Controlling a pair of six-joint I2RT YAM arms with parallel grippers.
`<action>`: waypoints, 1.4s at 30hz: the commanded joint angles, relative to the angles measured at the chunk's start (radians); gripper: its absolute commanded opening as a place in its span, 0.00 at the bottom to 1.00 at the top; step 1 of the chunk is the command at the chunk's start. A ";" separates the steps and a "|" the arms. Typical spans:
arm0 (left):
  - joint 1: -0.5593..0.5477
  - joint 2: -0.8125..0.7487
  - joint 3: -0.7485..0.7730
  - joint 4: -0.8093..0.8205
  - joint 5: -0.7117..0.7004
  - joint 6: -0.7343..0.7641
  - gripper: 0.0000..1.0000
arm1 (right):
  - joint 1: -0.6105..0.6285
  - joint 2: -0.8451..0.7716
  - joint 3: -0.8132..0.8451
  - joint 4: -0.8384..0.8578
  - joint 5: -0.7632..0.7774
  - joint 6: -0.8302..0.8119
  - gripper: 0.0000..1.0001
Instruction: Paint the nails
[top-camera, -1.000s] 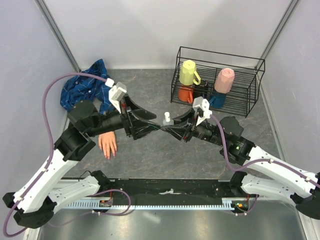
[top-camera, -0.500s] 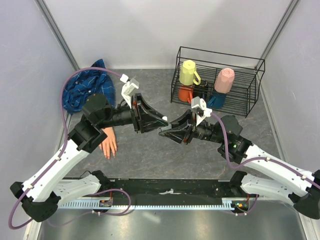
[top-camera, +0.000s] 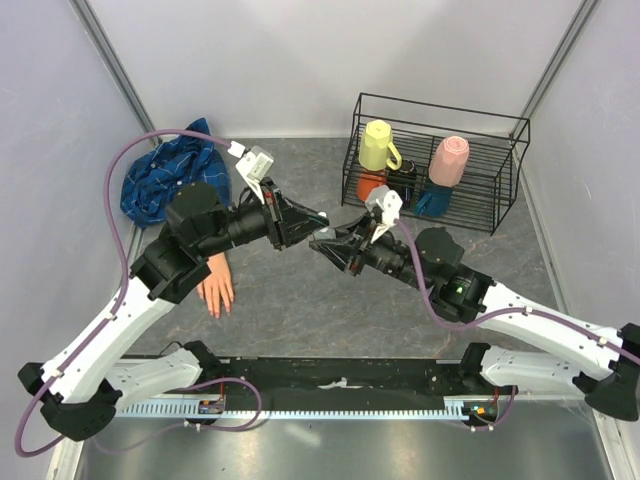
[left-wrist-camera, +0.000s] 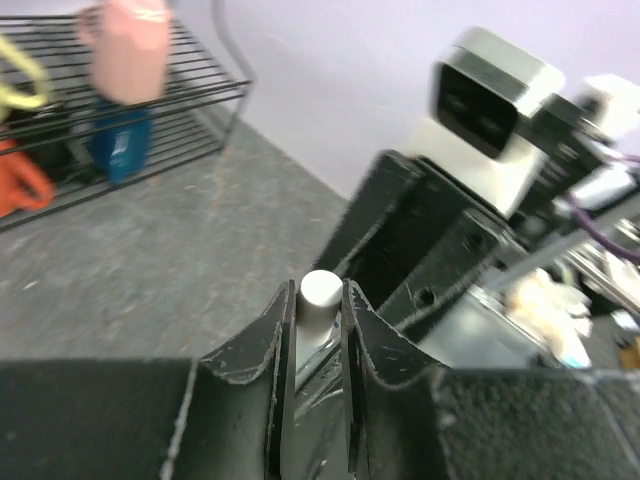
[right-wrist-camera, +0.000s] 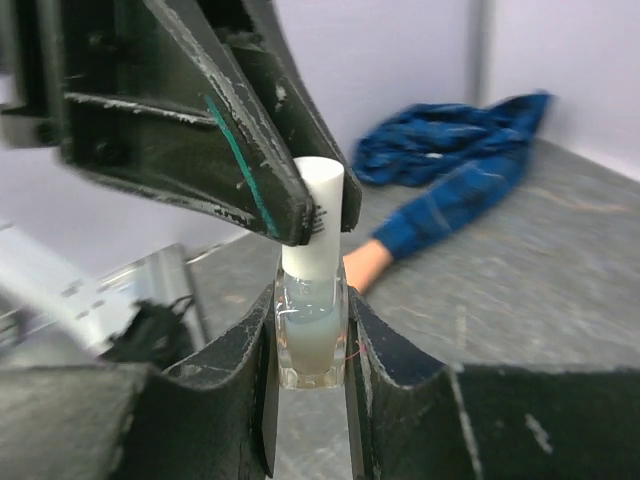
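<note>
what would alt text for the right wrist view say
The right gripper clamps a small clear bottle by its glass body, while the left gripper pinches its white cap from the side. Blurred behind, a mannequin hand in a blue plaid sleeve lies on the grey table.

Worktop: mottled grey. Mannequin hand at 9 o'clock: pale peach. Sleeve at 10 o'clock: blue plaid with darker navy lines. Wire rack at 1 o'clock: black. In it: yellow mug is pale yellow, tumbler pink, orange mug orange-red, cup blue. Bottle: clear glass, whitish liquid. Cap: white. Left hand and right hand: black with pale scuffed edges, and a thin teal streak on one left finger. Arm links: white with black joints. Cables: purple. Walls: pale lilac-grey.
</note>
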 joint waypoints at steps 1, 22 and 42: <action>-0.120 0.040 0.100 -0.126 -0.433 0.003 0.02 | 0.133 0.084 0.083 -0.096 0.533 -0.176 0.00; -0.164 0.046 0.265 -0.300 -0.309 0.071 0.86 | 0.035 0.086 0.072 0.033 0.045 -0.123 0.00; 0.057 -0.011 0.005 0.153 0.254 -0.156 0.67 | -0.273 0.063 -0.049 0.444 -0.606 0.345 0.00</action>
